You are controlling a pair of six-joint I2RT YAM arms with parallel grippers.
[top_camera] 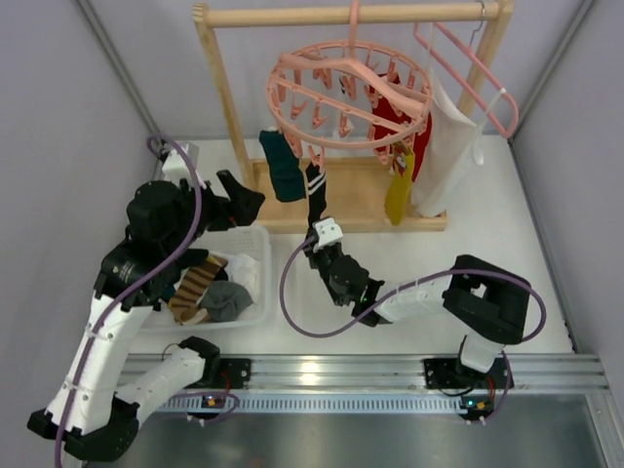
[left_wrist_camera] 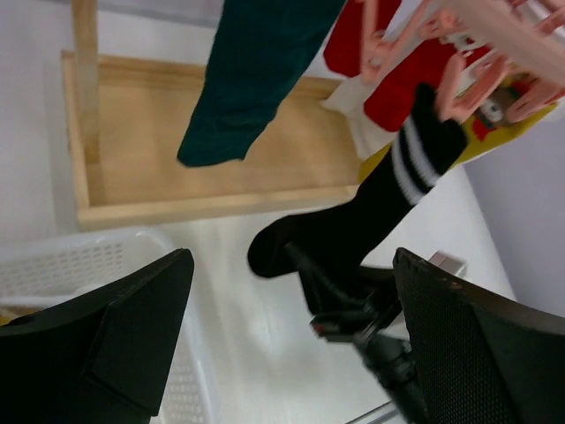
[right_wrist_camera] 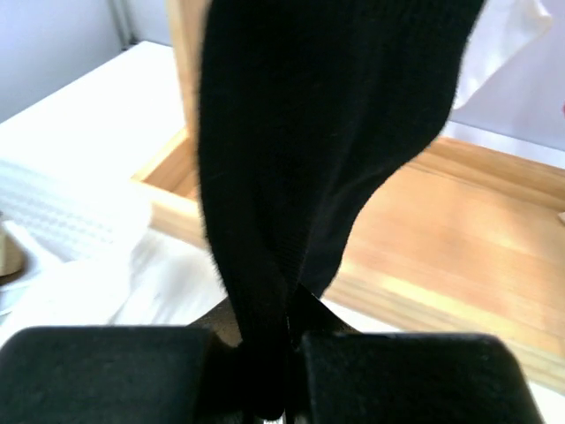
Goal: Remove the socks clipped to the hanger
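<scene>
The round pink hanger (top_camera: pixel 351 93) hangs from the wooden rack. A dark teal sock (top_camera: pixel 283 166) (left_wrist_camera: pixel 247 79), a black sock with white stripes (top_camera: pixel 315 195) (left_wrist_camera: pixel 371 203), red socks (top_camera: pixel 390 115) and a mustard sock (top_camera: pixel 399 190) hang clipped to it. My right gripper (top_camera: pixel 320 239) (right_wrist_camera: pixel 284 353) is shut on the toe end of the black sock (right_wrist_camera: pixel 309 150), which is still clipped at its top. My left gripper (top_camera: pixel 239 200) (left_wrist_camera: pixel 291 336) is open and empty, left of the teal sock, over the basket's far corner.
The wooden rack (top_camera: pixel 351 15) has a flat base (top_camera: pixel 361 200) (left_wrist_camera: pixel 203 141) (right_wrist_camera: pixel 459 230). A white cloth bag (top_camera: pixel 444 156) and a plain pink triangular hanger (top_camera: pixel 468 68) hang at the right. A white basket (top_camera: pixel 255 244) (left_wrist_camera: pixel 71 265) at the left holds a striped sock (top_camera: pixel 195 283) and a grey one (top_camera: pixel 226 300).
</scene>
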